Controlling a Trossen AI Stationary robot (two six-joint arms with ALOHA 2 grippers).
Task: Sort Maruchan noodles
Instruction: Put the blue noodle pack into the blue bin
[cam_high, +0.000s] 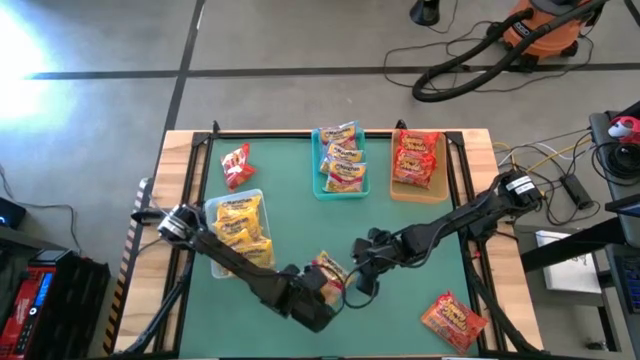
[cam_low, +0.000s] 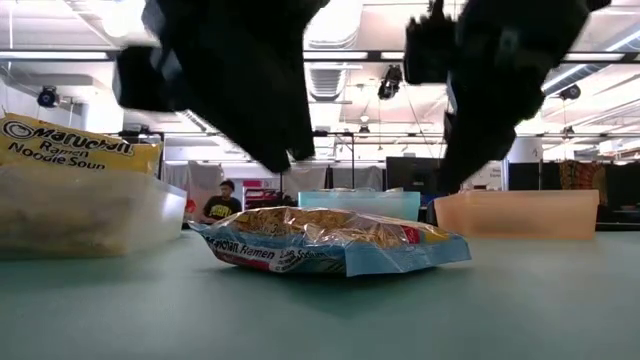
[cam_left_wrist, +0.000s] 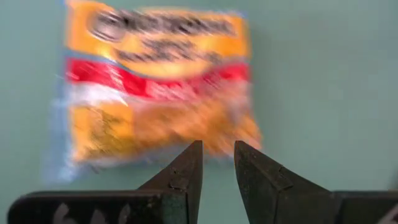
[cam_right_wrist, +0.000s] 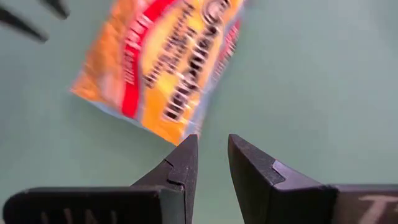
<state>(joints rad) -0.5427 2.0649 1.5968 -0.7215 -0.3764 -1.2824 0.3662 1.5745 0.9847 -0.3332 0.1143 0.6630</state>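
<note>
A Maruchan noodles packet (cam_high: 330, 270), orange-yellow with a red band and pale blue edges, lies flat on the green mat near the table's middle front, also seen in the low view (cam_low: 330, 240). My left gripper (cam_high: 322, 292) hangs just near-left of it, slanting down toward it. In the left wrist view (cam_left_wrist: 217, 144) it is open by a narrow gap, with the packet (cam_left_wrist: 155, 87) ahead of the tips. My right gripper (cam_high: 358, 278) hangs to the packet's right, also open by a narrow gap (cam_right_wrist: 211, 138), with the packet (cam_right_wrist: 161, 68) ahead of it. Neither touches the packet.
A clear tray (cam_high: 212, 212) at the left holds yellow packets. At the back, a teal tray (cam_high: 318, 165) holds orange-yellow ones and a tan tray (cam_high: 440, 178) holds red ones. Loose red packets lie at the back left (cam_high: 236, 165) and near right (cam_high: 455, 318).
</note>
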